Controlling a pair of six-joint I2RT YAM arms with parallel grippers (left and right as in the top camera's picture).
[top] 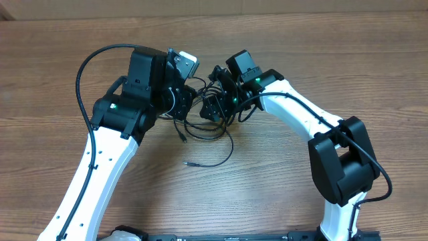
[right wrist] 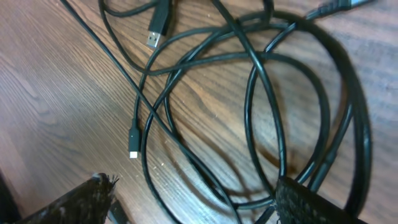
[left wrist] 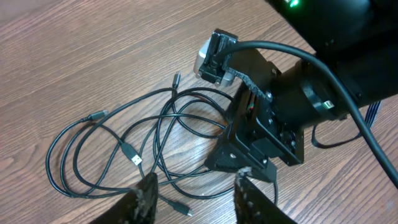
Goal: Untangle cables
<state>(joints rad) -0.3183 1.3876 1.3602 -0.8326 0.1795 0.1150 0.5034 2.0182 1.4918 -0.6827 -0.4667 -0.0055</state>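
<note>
The cables (top: 230, 146) are thin black cords in a loose tangle on the wooden table, between my two grippers. My left gripper (top: 190, 107) reaches in from the left and is open. In the left wrist view it (left wrist: 196, 194) holds nothing; a small plug (left wrist: 180, 208) lies on the table in the gap. My right gripper (top: 215, 107) comes in from the right, open wide. In the right wrist view it (right wrist: 199, 199) straddles several cable loops (right wrist: 252, 93), and its right finger (right wrist: 311, 202) lies over some strands. A silvery flat plug (right wrist: 155, 28) and a white-tipped plug (right wrist: 133, 146) lie loose.
One cable end (top: 189, 163) trails toward the front of the wooden table (top: 334, 40). The right arm's black wrist housing (left wrist: 267, 124) and its thick cable (left wrist: 348, 106) fill the right side of the left wrist view, close to my left fingers.
</note>
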